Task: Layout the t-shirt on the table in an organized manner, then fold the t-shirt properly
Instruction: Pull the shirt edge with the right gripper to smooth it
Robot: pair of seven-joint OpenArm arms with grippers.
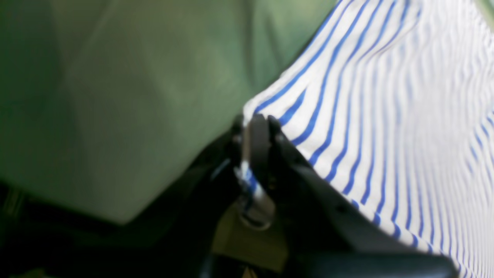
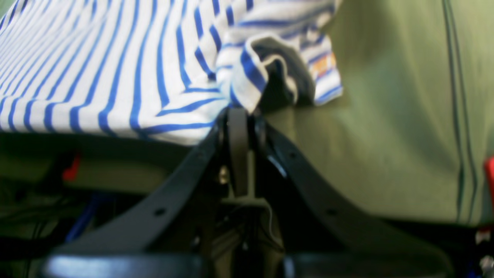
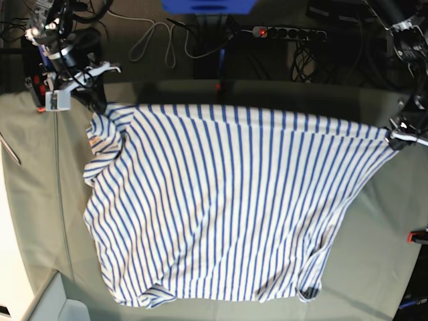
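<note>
The t-shirt (image 3: 214,200), white with thin blue stripes, lies spread over the table (image 3: 374,234), its far edge pulled taut between both grippers. My right gripper (image 3: 100,107) is at the far left corner of the shirt, shut on a bunched fold of the fabric (image 2: 247,77); in its wrist view the right gripper (image 2: 239,110) has the cloth pinched at the jaw tips. My left gripper (image 3: 394,137) holds the far right corner, and the left gripper (image 1: 256,119) is shut on the striped edge (image 1: 386,116). The near hem lies rumpled by the table's front edge.
Red clamps (image 3: 419,235) (image 3: 41,109) sit at the table's side edges. Behind the table are a power strip (image 3: 287,31), a white cable (image 3: 150,40) and a blue object (image 3: 207,5). Bare green cloth (image 3: 40,221) shows on both sides of the shirt.
</note>
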